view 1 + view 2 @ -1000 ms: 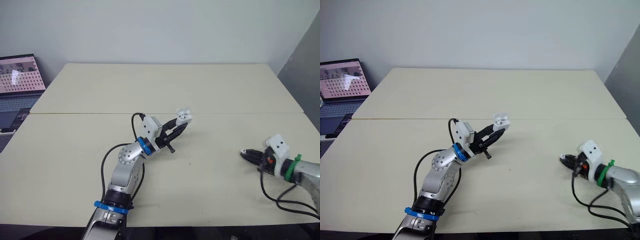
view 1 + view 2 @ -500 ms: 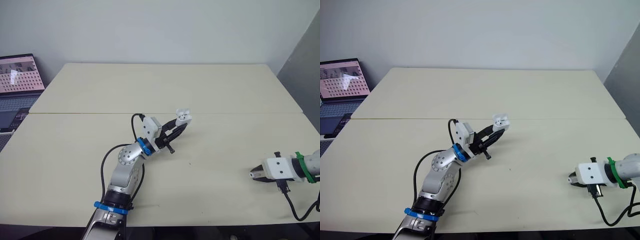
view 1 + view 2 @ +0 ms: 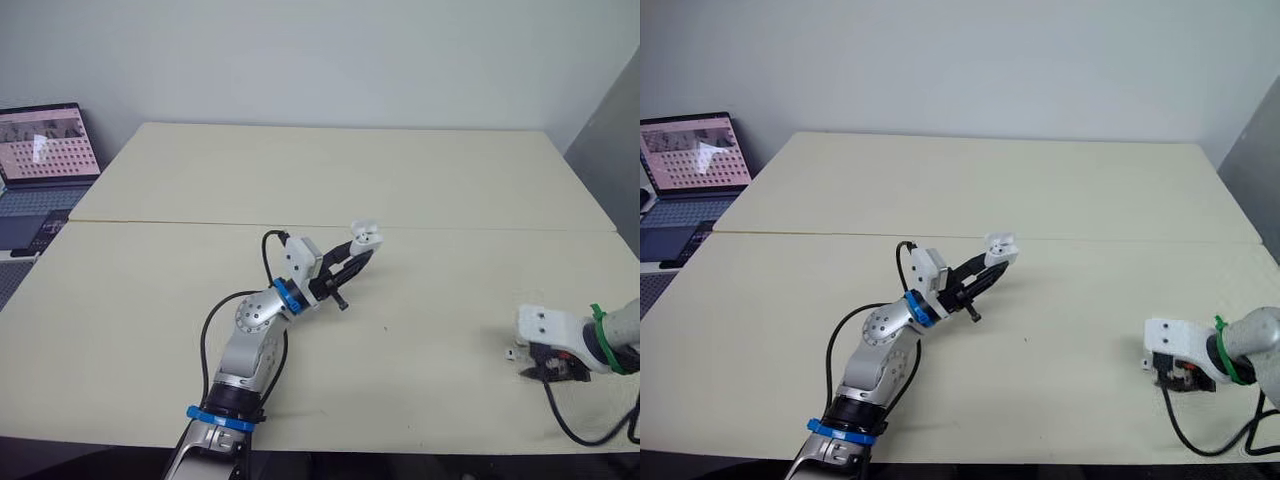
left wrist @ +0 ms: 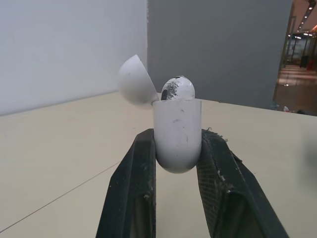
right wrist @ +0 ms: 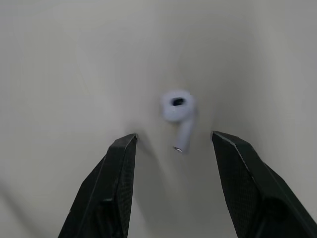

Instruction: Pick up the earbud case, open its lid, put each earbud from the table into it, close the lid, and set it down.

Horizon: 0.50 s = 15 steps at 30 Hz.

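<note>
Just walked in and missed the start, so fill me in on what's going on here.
The robot is packing earbuds into their case. Its left gripper holds the earbud case upright above the table, with the lid flipped open and one earbud seated inside. The right gripper is open and points down at the second earbud, which lies on the table between its spread fingers, not yet gripped.
</note>
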Motion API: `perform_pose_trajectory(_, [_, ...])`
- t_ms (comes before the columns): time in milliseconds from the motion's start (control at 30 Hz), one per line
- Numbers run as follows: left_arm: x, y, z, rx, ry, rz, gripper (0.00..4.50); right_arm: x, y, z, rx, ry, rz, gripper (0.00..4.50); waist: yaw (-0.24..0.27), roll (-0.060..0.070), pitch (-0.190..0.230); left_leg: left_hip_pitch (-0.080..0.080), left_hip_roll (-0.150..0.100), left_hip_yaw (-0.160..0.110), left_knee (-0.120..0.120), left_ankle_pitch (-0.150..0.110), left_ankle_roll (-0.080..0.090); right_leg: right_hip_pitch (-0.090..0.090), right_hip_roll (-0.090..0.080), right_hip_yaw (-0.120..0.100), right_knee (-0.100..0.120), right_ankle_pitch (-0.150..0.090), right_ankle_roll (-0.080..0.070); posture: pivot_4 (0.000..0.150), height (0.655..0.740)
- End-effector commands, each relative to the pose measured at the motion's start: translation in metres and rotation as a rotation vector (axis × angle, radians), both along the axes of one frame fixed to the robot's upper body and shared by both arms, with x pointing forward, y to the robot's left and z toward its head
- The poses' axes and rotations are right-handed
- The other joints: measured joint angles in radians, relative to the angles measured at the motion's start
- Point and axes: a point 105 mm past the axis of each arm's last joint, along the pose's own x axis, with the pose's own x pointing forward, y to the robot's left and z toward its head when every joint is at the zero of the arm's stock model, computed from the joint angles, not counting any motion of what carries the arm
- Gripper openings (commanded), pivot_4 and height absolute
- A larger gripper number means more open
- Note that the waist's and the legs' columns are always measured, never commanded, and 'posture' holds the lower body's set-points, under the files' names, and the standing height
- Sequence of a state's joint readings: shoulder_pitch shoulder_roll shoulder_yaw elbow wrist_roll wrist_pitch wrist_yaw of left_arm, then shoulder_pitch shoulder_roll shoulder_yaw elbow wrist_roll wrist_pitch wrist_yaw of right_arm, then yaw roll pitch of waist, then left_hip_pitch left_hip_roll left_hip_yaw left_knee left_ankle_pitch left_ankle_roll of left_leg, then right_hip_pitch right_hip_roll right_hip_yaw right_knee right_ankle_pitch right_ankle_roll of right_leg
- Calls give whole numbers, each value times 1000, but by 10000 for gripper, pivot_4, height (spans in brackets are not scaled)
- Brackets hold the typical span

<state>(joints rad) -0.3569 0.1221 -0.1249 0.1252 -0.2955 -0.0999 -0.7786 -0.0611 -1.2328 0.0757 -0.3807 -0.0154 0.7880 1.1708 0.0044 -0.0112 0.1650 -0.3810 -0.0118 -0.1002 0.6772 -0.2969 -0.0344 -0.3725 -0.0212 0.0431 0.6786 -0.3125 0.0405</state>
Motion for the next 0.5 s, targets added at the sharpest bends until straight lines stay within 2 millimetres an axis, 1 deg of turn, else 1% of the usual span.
perform_pose_trajectory(33, [-2,-4,9,-18,-40,-19,7664,1,5,2,52,28,-165,24589,0,0,0,0,0,0,0,0,0,0,0,0,0,0,0,1500,7400])
perform_pose_trajectory(167, [-2,-4,9,-17,-40,-18,7664,3,6,1,83,42,-257,24589,1,0,0,-1,0,-1,-1,0,0,-1,0,-1,0,0,0,1500,7400])
perform_pose_trajectory(267, [-3,-3,7,-9,-41,-19,7664,0,10,-1,123,74,-284,24589,1,0,0,-1,0,0,0,0,1,-1,0,-1,0,0,0,1500,7400])
perform_pose_trajectory(433, [-3,-4,7,-7,-41,-20,7664,-10,19,-2,151,123,-267,24589,0,0,0,-1,0,-1,-1,0,1,-1,0,-1,0,0,0,1500,7400])
perform_pose_trajectory(500, [-3,-4,7,-6,-41,-21,7664,-9,24,-1,175,117,-272,24589,0,0,0,-1,0,-1,-1,-1,1,-1,0,-1,0,0,0,1500,7400])
